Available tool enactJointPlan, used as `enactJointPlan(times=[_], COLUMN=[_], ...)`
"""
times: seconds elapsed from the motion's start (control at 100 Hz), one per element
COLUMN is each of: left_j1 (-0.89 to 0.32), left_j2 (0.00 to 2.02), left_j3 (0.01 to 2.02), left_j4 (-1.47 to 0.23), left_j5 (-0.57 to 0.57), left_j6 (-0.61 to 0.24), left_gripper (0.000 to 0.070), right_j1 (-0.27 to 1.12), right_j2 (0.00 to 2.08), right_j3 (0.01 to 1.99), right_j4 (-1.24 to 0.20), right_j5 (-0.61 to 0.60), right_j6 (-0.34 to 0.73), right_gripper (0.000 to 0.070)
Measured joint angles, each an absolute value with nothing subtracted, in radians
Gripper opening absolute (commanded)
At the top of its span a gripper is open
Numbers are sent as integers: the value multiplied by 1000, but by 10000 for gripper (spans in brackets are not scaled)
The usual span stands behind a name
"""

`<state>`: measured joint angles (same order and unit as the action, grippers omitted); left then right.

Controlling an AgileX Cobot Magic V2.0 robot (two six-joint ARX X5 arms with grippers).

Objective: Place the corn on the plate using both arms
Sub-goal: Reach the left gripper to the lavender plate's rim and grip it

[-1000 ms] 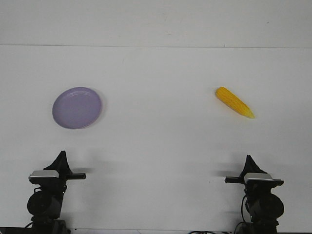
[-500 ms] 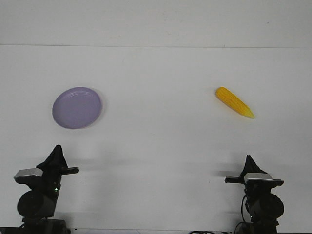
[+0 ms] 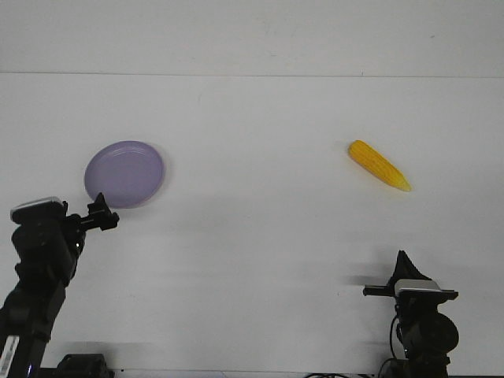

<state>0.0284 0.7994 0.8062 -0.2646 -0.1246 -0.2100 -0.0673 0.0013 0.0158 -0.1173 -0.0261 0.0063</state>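
The lavender plate (image 3: 124,173) lies flat at the left of the white table. The yellow corn (image 3: 379,164) lies at the right, its pale tip pointing to the front right, far from the plate. My left gripper (image 3: 105,214) is raised on its arm and sits just at the plate's near-left rim, holding nothing; how far its fingers are open is too hard to read. My right gripper (image 3: 403,257) rests low at the front right, well short of the corn, fingers together and empty.
The white table (image 3: 260,236) runs back to a pale wall. Nothing else lies on it. A wide bare stretch separates the plate and the corn.
My left arm has lifted from its low rest pose and swung left and forward, bringing its gripper to the plate's near rim. The right arm, corn and plate have not moved.
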Motion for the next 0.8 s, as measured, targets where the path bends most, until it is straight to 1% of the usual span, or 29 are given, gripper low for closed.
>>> enactJointPlan(times=[0.23, 0.35, 0.47, 0.57, 0.8], left_j1=[228, 298, 324, 325, 323], left_j2=[1137, 1317, 1477, 1567, 1681], left_j3=[945, 984, 1011, 1018, 1018], left_j4=[-261, -229, -181, -124, -45], left_j5=[9, 73, 125, 152, 157], left_j6=[-173, -170, -174, -175, -197], left_gripper=[499, 486, 480, 410, 409], right_j1=[-67, -67, -67, -67, -67], right_j2=[1, 1, 1, 1, 1], right_j3=[16, 16, 16, 16, 16], right_j4=[-117, -117, -117, -117, -117], right_j5=[-26, -26, -26, -26, -26], right_j6=[6, 6, 6, 6, 6], right_gripper=[13, 13, 13, 13, 13])
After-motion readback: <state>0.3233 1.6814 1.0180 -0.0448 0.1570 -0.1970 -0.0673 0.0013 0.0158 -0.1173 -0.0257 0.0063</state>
